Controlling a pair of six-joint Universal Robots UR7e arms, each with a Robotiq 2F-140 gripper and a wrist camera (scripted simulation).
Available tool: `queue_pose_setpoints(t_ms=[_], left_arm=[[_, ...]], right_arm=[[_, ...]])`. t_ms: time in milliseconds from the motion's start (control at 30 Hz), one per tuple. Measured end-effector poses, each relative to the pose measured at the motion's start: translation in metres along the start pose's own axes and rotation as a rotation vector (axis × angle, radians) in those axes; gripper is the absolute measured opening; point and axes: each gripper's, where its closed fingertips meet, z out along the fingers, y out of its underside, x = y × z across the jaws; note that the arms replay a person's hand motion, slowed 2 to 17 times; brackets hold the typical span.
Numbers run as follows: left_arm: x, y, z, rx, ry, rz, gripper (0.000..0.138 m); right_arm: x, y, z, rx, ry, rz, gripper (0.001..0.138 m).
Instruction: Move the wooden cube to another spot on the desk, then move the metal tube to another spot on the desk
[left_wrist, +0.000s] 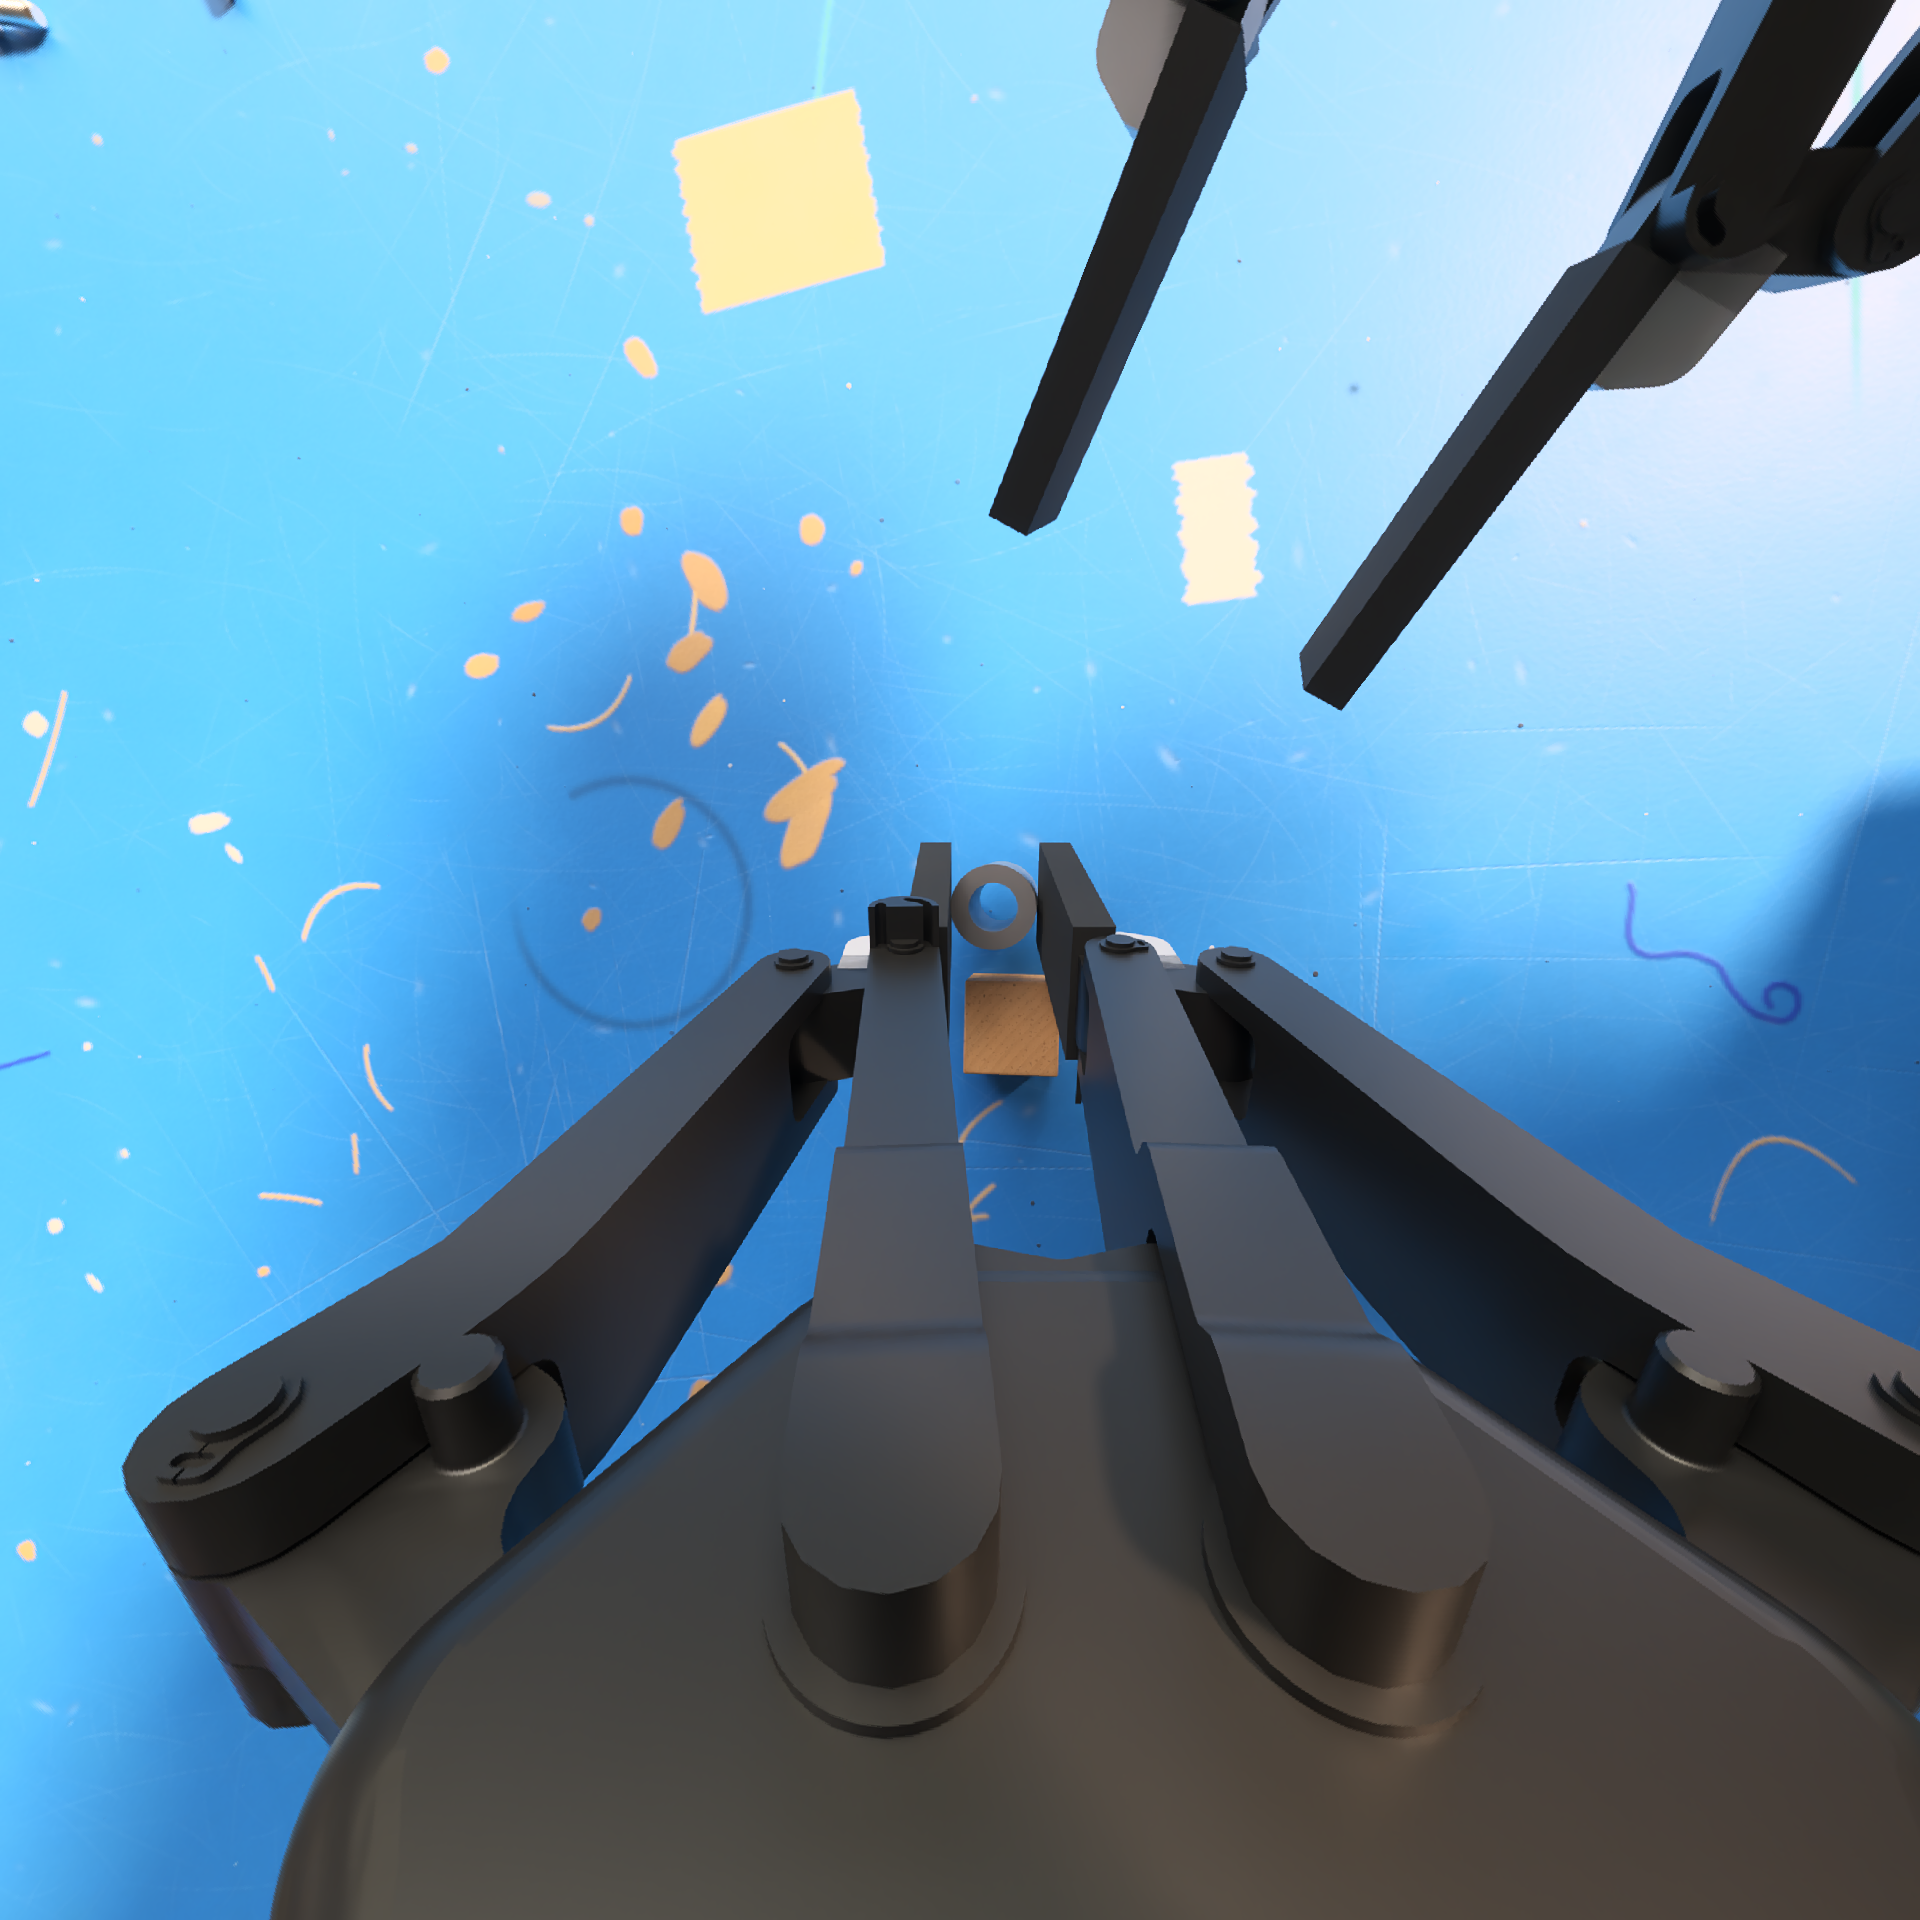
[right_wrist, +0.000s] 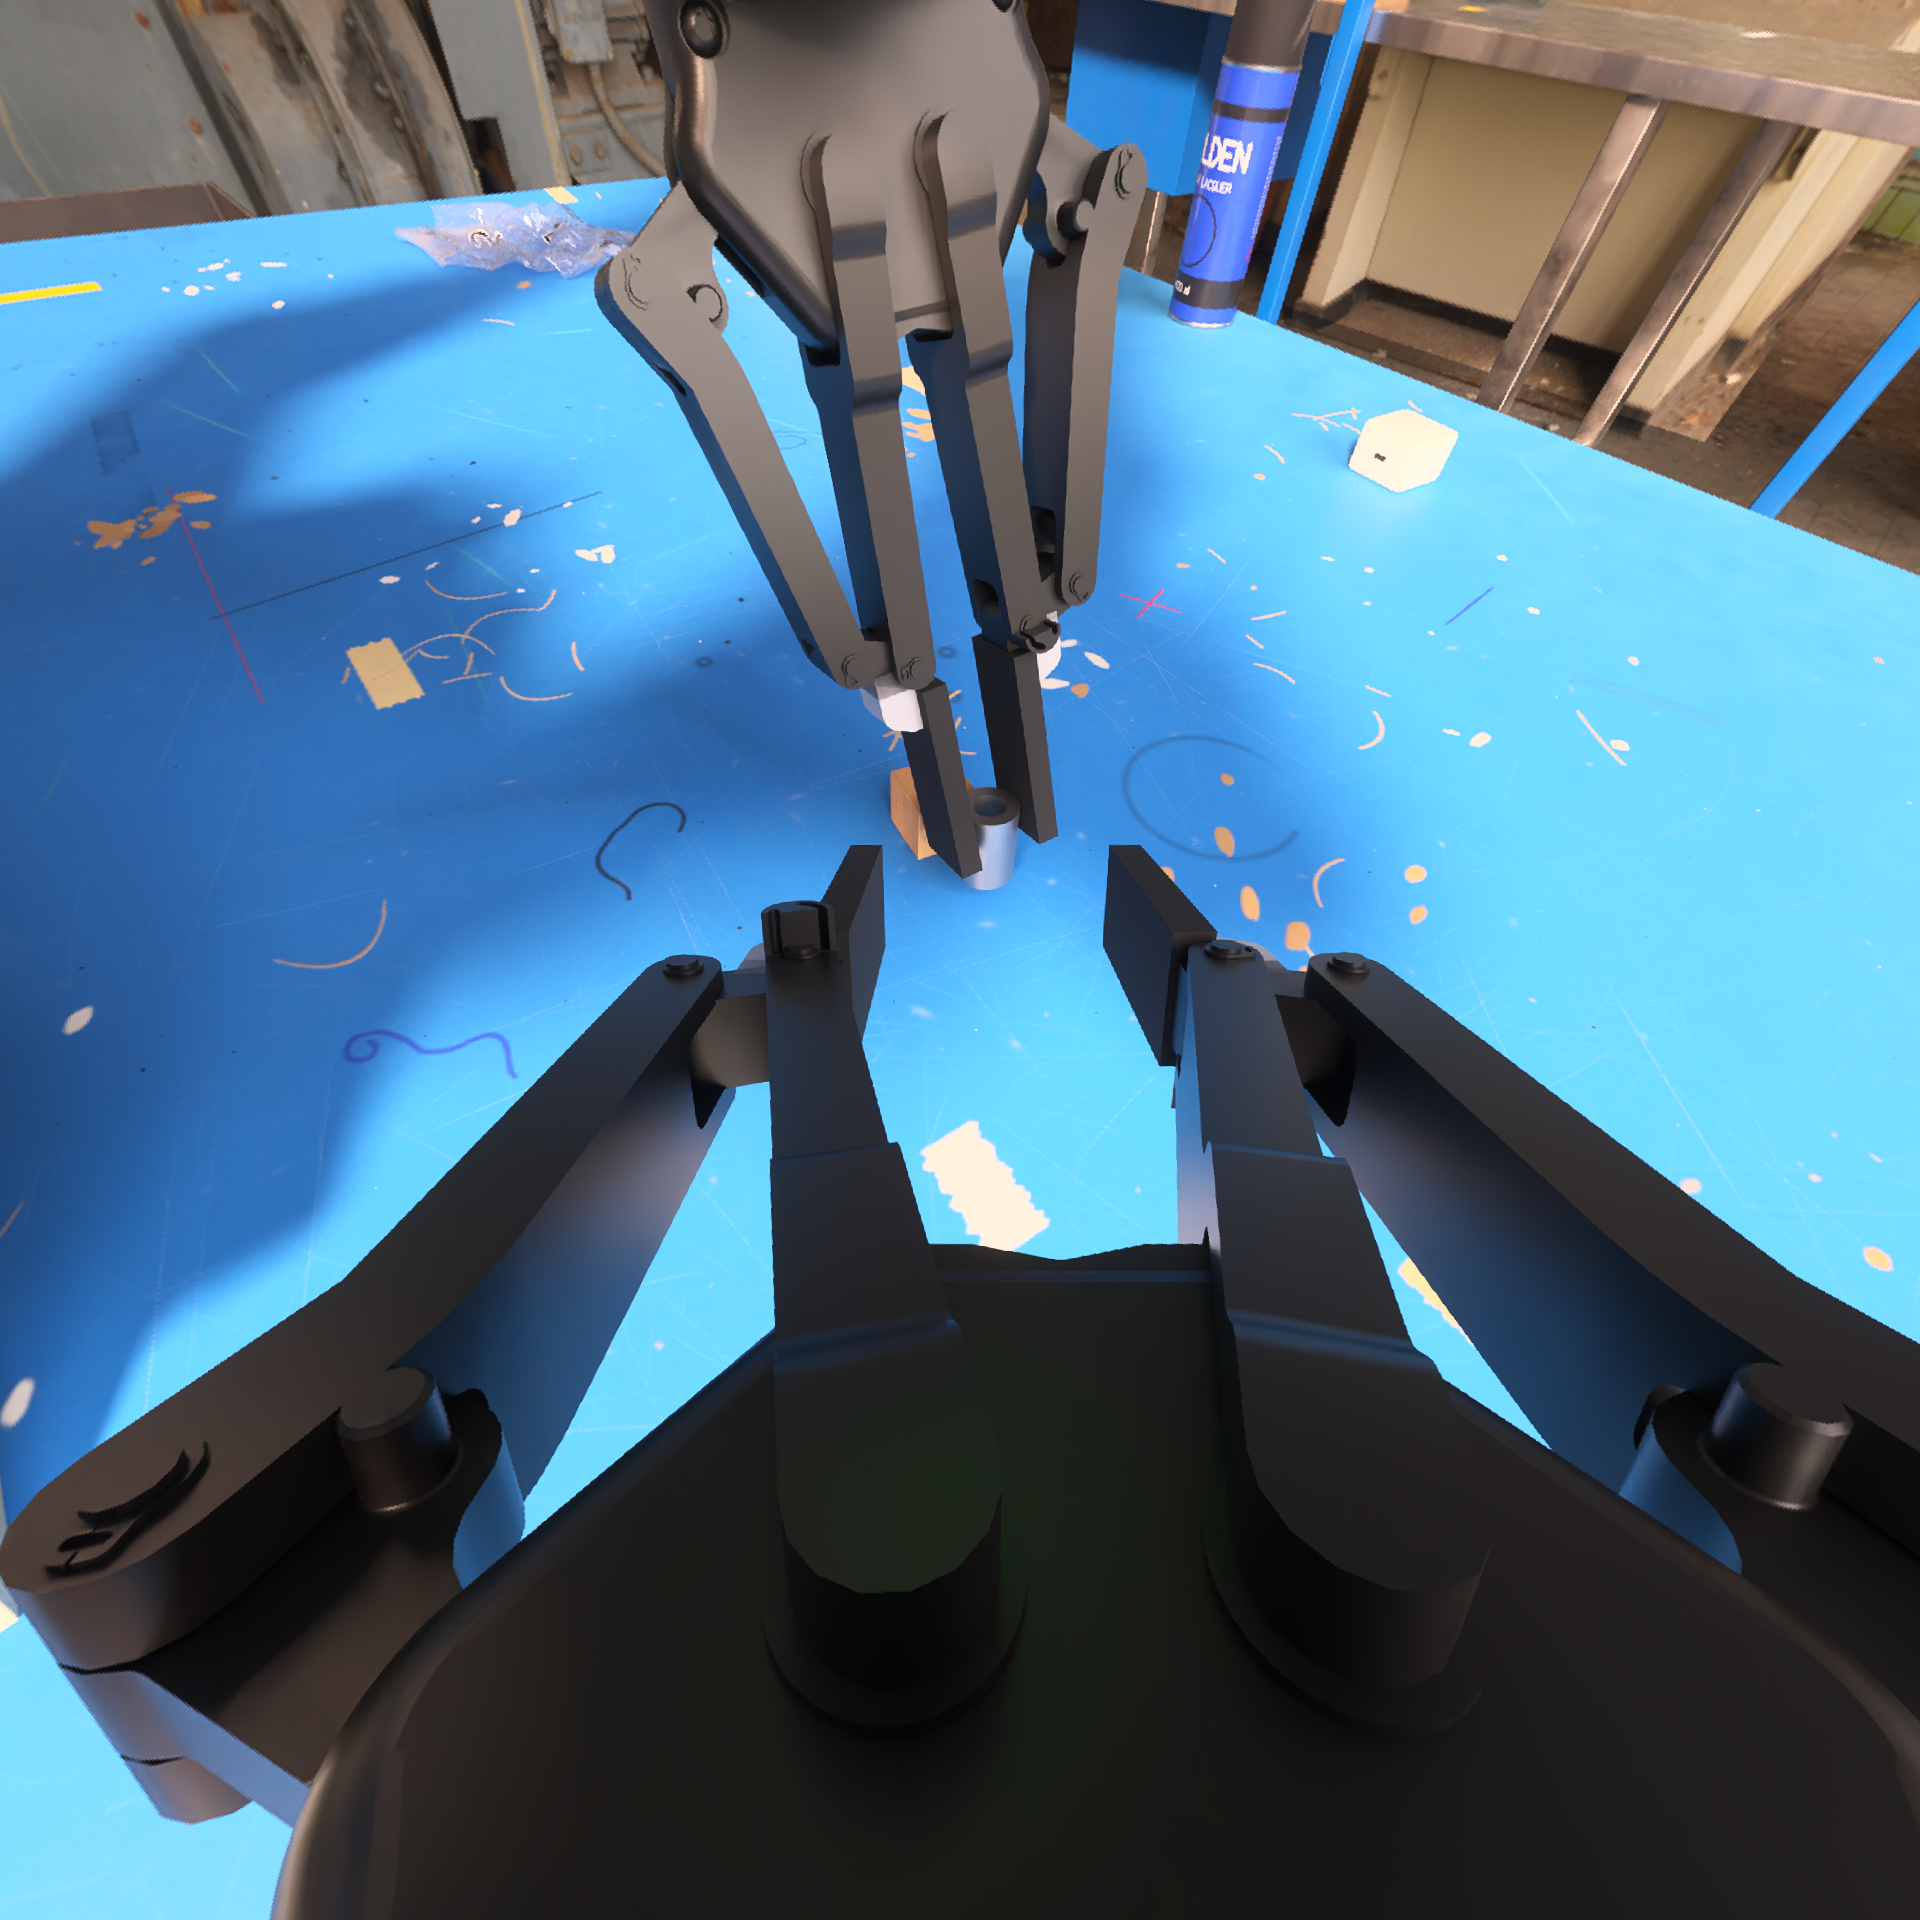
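Left gripper (right_wrist: 992, 847) is pinching the upright metal tube (left_wrist: 993, 905) between its fingertips, low over the blue desk (left_wrist: 312, 520). Wooden cube (left_wrist: 1009, 1023) is sitting just beside the tube. Right gripper (right_wrist: 994, 883) is hovering near, jaws apart, empty. Spray can (right_wrist: 1231, 187) and white cube (right_wrist: 1401, 449) are standing near the desk's far edge.

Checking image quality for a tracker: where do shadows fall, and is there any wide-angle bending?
Left wrist view: soft dark shadow on the desk around the left claw and metal tube; top right washes pale. Right wrist view: broad shadow across the left; the desk's far edge looks bowed.
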Motion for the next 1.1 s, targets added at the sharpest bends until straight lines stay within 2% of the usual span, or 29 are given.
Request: queue_pose_setpoints(t_ms=[400, 600, 633, 700, 867, 1100], left_arm=[[0.004, 0.004, 0.007, -0.019, 0.005, 0.01, 0.022], [0.002, 0.005, 0.005, -0.015, -0.022, 0.007, 0.022], [0.001, 0.004, 0.004, -0.01, -0.029, 0.005, 0.027], [0.001, 0.004, 0.001, 0.005, -0.04, 0.0, 0.032], [-0.001, 0.0, -0.011, 0.066, -0.062, -0.023, 0.033], [-0.006, -0.003, -0.041, 0.194, -0.122, -0.076, 0.034]], right_arm=[[0.001, 0.0, -0.001, 0.004, 0.001, 0.003, 0.057], [0.001, 0.001, -0.001, 0.002, 0.0, 0.004, 0.057], [0.001, 0.001, -0.001, 0.002, 0.0, 0.004, 0.057], [0.001, 0.001, 0.0, 0.002, 0.0, 0.004, 0.057], [0.002, 0.001, 0.0, 0.002, 0.001, 0.006, 0.056], [0.003, 0.0, -0.001, 0.014, 0.005, 0.017, 0.056]])
